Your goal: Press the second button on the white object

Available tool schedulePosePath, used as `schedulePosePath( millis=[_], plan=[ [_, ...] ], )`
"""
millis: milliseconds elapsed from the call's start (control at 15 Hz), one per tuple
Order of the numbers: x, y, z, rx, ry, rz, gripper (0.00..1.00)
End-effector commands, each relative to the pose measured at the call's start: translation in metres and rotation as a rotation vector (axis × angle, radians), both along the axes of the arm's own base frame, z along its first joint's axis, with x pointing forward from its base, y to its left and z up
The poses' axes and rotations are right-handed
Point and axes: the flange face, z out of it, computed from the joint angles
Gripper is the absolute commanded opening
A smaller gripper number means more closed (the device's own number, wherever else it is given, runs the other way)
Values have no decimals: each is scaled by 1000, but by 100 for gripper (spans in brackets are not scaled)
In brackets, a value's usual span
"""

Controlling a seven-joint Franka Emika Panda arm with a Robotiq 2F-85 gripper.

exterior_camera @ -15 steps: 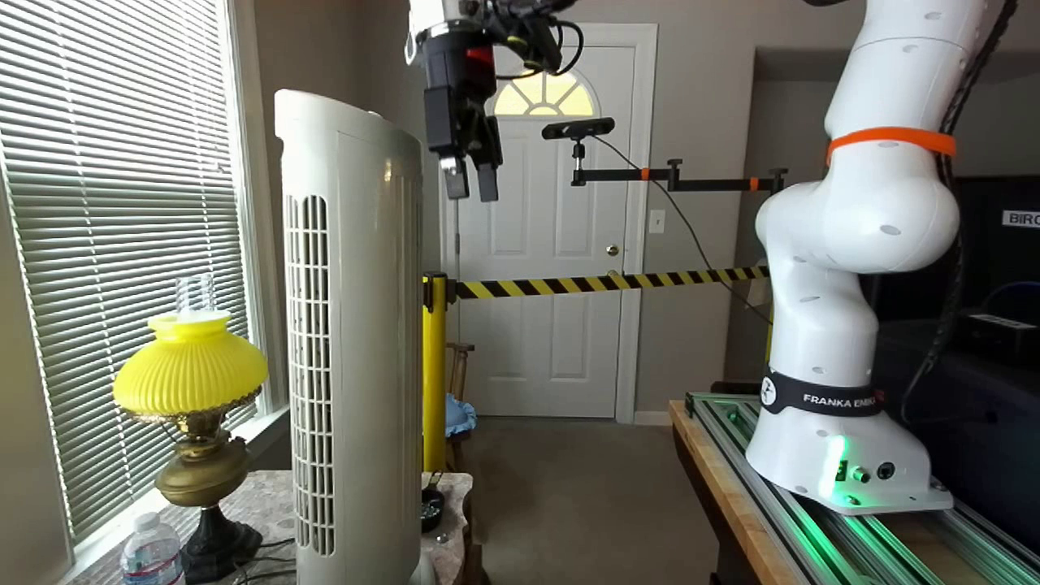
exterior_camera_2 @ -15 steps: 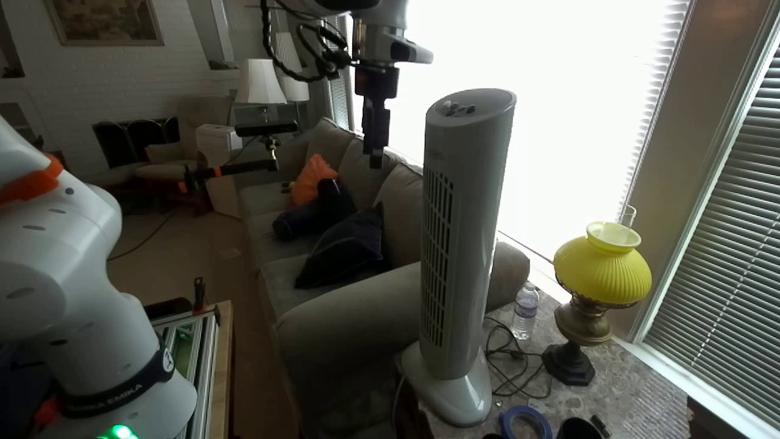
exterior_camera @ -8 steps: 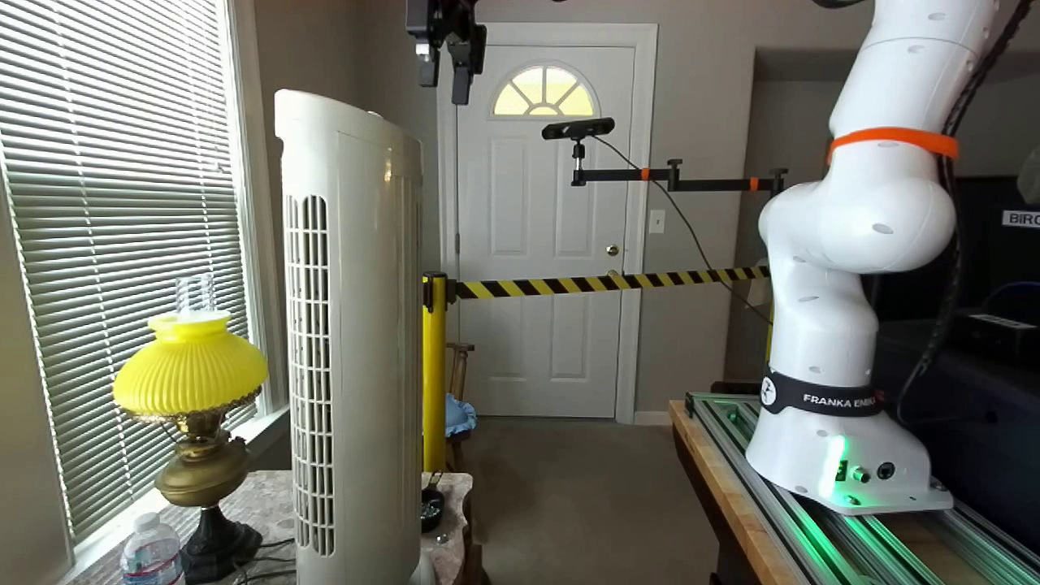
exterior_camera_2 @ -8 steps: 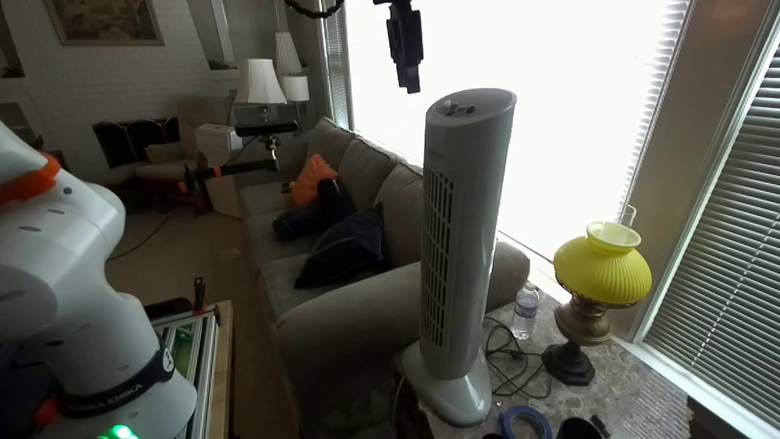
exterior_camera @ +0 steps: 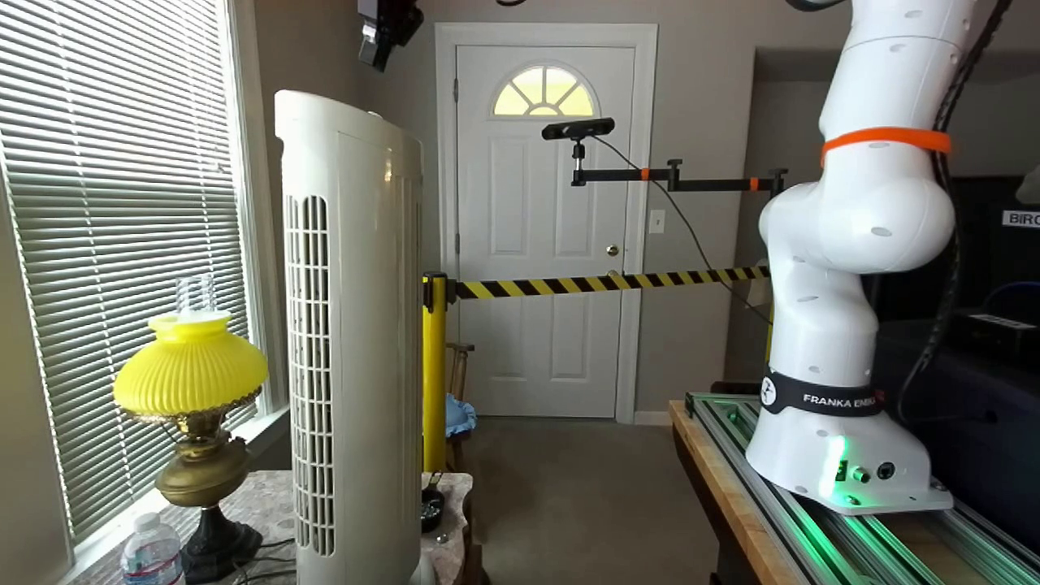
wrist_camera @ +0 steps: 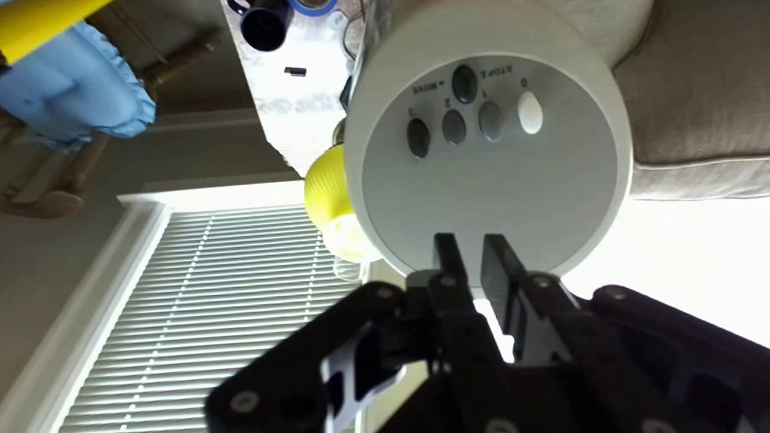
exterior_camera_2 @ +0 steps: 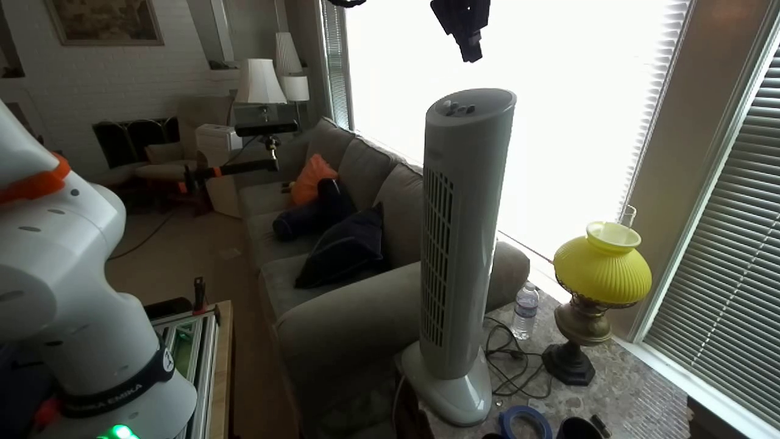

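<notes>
In an exterior view the tower fan (exterior_camera_2: 466, 244) is standing upright on a stone-topped table (exterior_camera_2: 634, 396), long axis vert.; lamp (exterior_camera_2: 600, 280) sitting to its right, sofa (exterior_camera_2: 359, 305) lying behind, mostly left. Gripper (wrist_camera: 470, 240) hanging over the fan's top, apart from it in both exterior views, leaning a bit toward the window (exterior_camera_2: 567, 122). Fingers (wrist_camera: 449, 258) standing parted, narrow gap showing betw. them, nothing being held.

Key relation: in that same view the buttons (exterior_camera_2: 461, 110) are lying below the tips & slightly left; in wrist view they're sitting on the far part of the round top panel (wrist_camera: 493, 186), past the tips. Row is running left to right: button 3 (wrist_camera: 418, 138), button 2 (wrist_camera: 453, 127), button 1 (wrist_camera: 490, 120), white button 0 (wrist_camera: 530, 112), w/ MOVE/STOP button (wrist_camera: 464, 83) sitting farther out. Fingers are standing side by side approx. along that row, left one facing button 2, right one button 1 (perspective poss. fooling me).

Judging this the stage ahead of the press, nothing being touched yet. Next move is prob. needing a descent plus a small shift toward the row. "Second" is reading two ways: button 2 by label, button 1 if counting from 0. Parted tips are prob. risking two at once; bringing them together first is looking safer.
</notes>
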Motion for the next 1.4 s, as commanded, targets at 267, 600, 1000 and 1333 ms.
schedulePosePath(
  millis=[267, 600, 1000, 1333],
  plan=[
    [3, -7, -20, 106, 132, 232, 0],
    [-3, -7, -15, 95, 144, 229, 0],
    [2, -8, -20, 99, 135, 219, 0],
    [7, -12, -27, 37, 103, 283, 0]
  ],
)
